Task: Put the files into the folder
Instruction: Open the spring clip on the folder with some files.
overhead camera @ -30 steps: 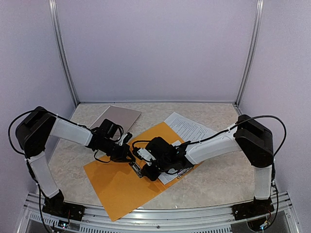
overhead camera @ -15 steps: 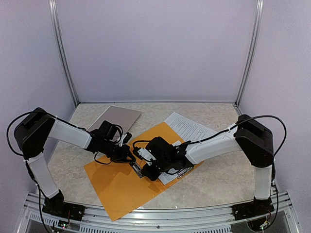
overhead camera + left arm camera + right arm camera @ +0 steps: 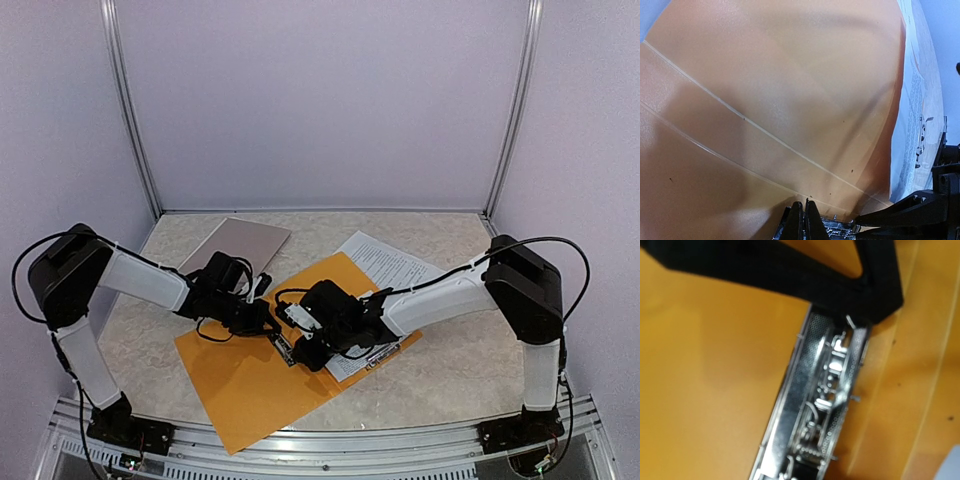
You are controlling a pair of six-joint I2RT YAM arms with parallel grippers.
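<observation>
Two hands meet at the folder (image 3: 240, 385) clip (image 3: 826, 405). Your left hand (image 3: 268, 322) is closed; your right hand (image 3: 291, 347), nearly closed. The papers (image 3: 388, 262) lie at its two o'clock.

Both arms are reaching in over the open orange folder (image 3: 245, 385) on the table (image 3: 450, 365) — the left gripper (image 3: 267, 323) and right gripper (image 3: 295, 350) are meeting close together at its metal clip (image 3: 282, 348). The files (image 3: 385, 262) are lying across the folder's right side, passing under the right arm — a tan board (image 3: 240, 243) is sitting behind.
</observation>
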